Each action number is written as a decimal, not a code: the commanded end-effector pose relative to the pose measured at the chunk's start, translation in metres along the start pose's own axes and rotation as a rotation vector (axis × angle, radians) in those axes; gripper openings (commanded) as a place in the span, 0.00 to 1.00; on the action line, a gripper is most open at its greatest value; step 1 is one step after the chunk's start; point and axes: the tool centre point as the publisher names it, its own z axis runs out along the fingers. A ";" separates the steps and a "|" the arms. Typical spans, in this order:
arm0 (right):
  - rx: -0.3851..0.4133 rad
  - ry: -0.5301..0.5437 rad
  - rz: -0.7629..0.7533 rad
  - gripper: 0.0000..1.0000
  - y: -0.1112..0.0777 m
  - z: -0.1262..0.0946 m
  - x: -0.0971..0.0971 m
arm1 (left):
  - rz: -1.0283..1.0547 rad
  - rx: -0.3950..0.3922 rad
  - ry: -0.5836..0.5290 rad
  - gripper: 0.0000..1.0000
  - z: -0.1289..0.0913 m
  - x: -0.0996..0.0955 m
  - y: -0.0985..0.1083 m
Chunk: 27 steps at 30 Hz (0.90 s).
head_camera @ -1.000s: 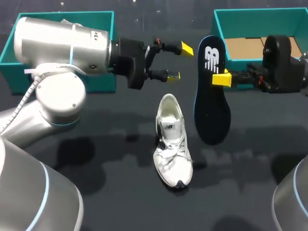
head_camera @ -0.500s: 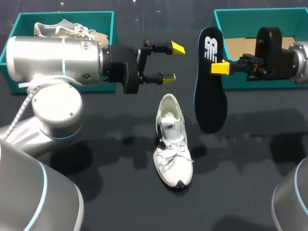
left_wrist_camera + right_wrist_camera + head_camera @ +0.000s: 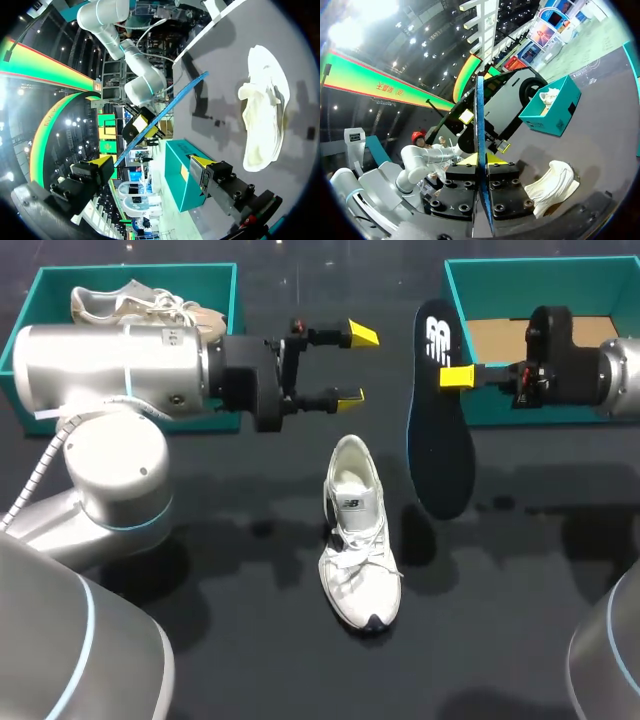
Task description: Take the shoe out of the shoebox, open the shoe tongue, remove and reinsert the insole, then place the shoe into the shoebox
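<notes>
Dark tabletop out front, and the white sneaker (image 3: 358,540) lies in the middle of it, toe toward the robot, mouth showing pale and empty. That figures: its dark insole (image 3: 440,440) hangs in the air just beside it, narrow end up, handy, I'd say, for sliding back in. Right gripper (image 3: 457,377) has its jaws pinched tight on the insole's edge. Left gripper (image 3: 356,366) hovers beyond the heel, jaws spread wide, holding nothing, touching nothing. Teal shoebox (image 3: 540,262) waits behind.
</notes>
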 end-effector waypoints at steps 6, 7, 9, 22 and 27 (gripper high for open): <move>0.013 -0.013 0.018 0.00 0.005 0.002 -0.001 | -0.004 0.012 -0.005 1.00 -0.005 0.003 0.002; 0.007 -0.014 0.044 0.00 0.009 0.003 -0.006 | -0.007 0.007 -0.002 1.00 -0.004 0.004 0.003; 0.000 0.001 0.115 0.00 0.016 0.005 -0.018 | -0.019 0.019 -0.012 1.00 -0.003 0.005 0.003; -0.012 -0.027 0.301 0.00 0.026 0.003 -0.049 | -0.086 0.050 0.013 1.00 0.009 0.003 0.008; -0.007 -0.035 0.333 0.00 0.026 0.005 -0.053 | -0.084 0.067 0.000 1.00 0.017 0.010 0.006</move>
